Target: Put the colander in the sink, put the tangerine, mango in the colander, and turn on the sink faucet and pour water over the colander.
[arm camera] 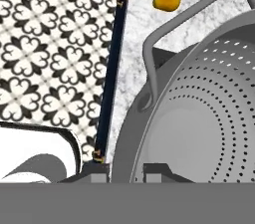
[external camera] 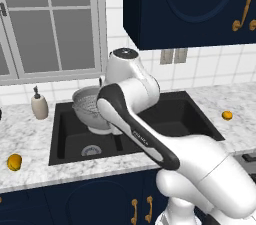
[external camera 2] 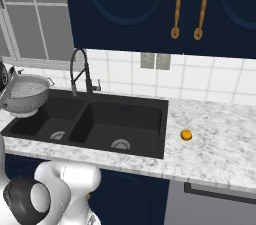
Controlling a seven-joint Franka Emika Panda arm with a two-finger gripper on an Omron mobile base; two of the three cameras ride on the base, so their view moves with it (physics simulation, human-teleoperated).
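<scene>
The pincer, clenched on the rim of the colander, holds it tilted above the left basin of the sink, apparently for lowering in, while the mango lies on the bench at eight o'clock.

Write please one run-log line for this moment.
gripper: shut on colander rim | colander: held above left basin of sink | mango, tangerine: on counter
</scene>
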